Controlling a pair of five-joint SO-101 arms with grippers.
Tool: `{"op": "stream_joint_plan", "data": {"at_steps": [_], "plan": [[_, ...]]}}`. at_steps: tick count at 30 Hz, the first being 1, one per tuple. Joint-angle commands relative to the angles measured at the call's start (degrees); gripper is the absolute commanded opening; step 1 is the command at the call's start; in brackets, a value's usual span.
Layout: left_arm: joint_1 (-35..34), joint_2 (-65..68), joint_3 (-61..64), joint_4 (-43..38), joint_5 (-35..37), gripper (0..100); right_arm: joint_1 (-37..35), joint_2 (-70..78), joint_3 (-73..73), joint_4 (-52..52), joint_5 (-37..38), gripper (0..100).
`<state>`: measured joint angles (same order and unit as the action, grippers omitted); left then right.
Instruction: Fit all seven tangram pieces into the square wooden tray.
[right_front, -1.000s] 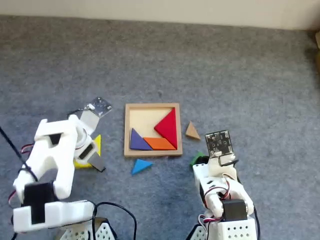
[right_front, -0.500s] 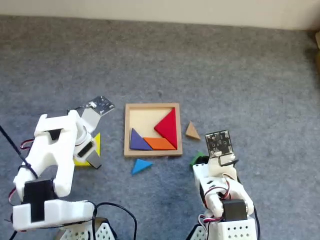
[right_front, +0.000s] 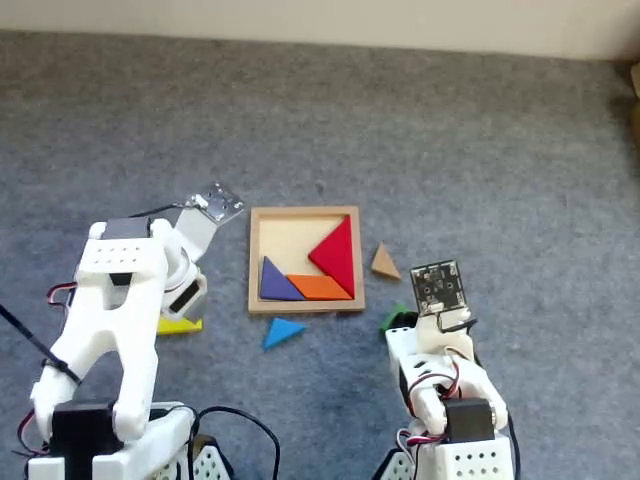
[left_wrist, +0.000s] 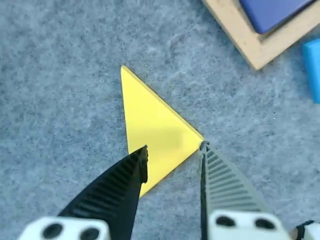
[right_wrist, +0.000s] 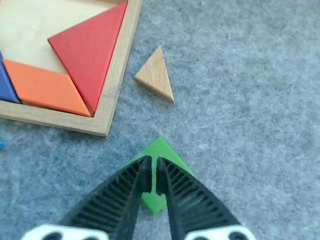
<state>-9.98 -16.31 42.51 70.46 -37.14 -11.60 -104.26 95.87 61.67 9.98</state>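
**Tangram task, four pieces outstanding.** Nearest, at the lower left of the high view, the white left arm (right_front: 115, 300) is being shown after a swing. Compared with a second ago, its forearm is being carried toward the square wooden tray (right_front: 305, 211), and the flat yellow wooden triangle (left_wrist: 150, 130) is now being covered except for a thin strip. In the left wrist view the left gripper (left_wrist: 173, 147) is being held partly open over one corner of that triangle, one finger on each side, so a grasp is judged to be in preparation. Whether the fingers are touching the wood cannot be told.

At the lower right, the right gripper (right_wrist: 152, 160) is being kept unmoved, its fingers drawn together with nothing between them. It is being held above the green wooden piece (right_wrist: 161, 148), whose outline is being cut off by them.

Farther up, the small light-blue triangle (right_front: 283, 331) and the small tan triangle (right_front: 384, 262) are lying on the grey carpet (right_front: 480, 150) just beside the tray. Within the tray, unchanged, the red triangle (right_front: 335, 250), orange parallelogram (right_front: 320, 287) and violet triangle (right_front: 277, 282) are being seated along its right and lower sides.
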Motion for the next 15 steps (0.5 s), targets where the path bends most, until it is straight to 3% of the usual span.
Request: {"op": "stream_joint_plan", "data": {"at_steps": [1,5,9,15], "plan": [[-0.7,-2.1,-0.6,0.5,0.5,19,0.6,-0.3,8.7,0.6,0.2,2.9],[-6.3,-2.0,-0.7,-2.0,0.4,30,0.6,-0.3,8.7,0.6,0.2,2.9],[-8.3,-0.2,0.0,-6.2,0.2,30,0.6,-0.3,8.7,0.6,0.2,2.9],[-8.1,12.8,-5.8,-6.3,0.1,30,0.6,-0.3,8.7,0.6,0.2,2.9]]}}
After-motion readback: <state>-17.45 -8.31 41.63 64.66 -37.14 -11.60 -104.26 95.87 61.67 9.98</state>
